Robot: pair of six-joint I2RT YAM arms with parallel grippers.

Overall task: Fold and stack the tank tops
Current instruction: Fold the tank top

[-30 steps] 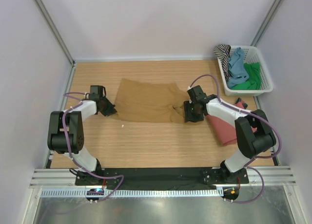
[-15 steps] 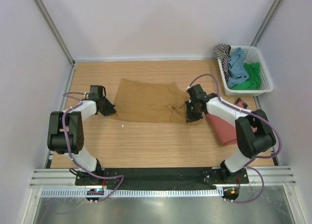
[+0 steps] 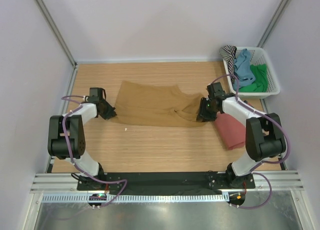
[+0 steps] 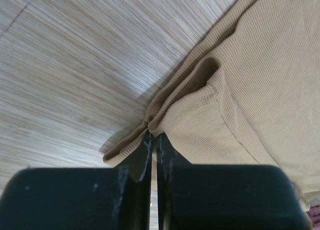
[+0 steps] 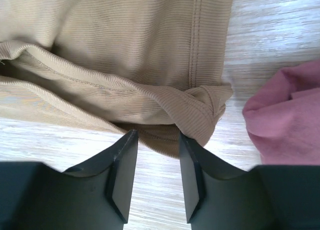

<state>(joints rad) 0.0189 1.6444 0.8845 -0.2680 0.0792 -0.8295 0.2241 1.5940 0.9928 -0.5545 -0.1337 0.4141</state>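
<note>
Left arm [image 3: 66,134] is being kept folded at the table's left side, with the forearm low and reaching rightward. Left gripper [image 3: 107,111] is being held at the near-left corner of the ochre tank top [image 3: 150,104]. Its fingers [image 4: 140,162] are being pressed together, and the cloth's doubled hem is being pinched at their tips.

The ochre tank top is being held spread flat across the middle of the wooden table [image 3: 150,145], between the two grippers, with creases toward its right end.

Right arm [image 3: 260,140] is being bent up from its base, with the forearm angled left and away. Right gripper [image 3: 206,110] is being held low at the top's near-right corner. Its fingers [image 5: 120,175] are being kept spread, and the bunched hem is lying just ahead of the gap, not clamped.

A rust-red tank top [image 3: 231,131] is lying folded just right of that gripper, partly under the right forearm, near the ochre corner but apart from it.

At far right, a striped top [image 3: 229,54], a blue top [image 3: 243,67] and a green top [image 3: 259,76] are being held in a white basket [image 3: 252,95], well apart from the ochre tank top.
</note>
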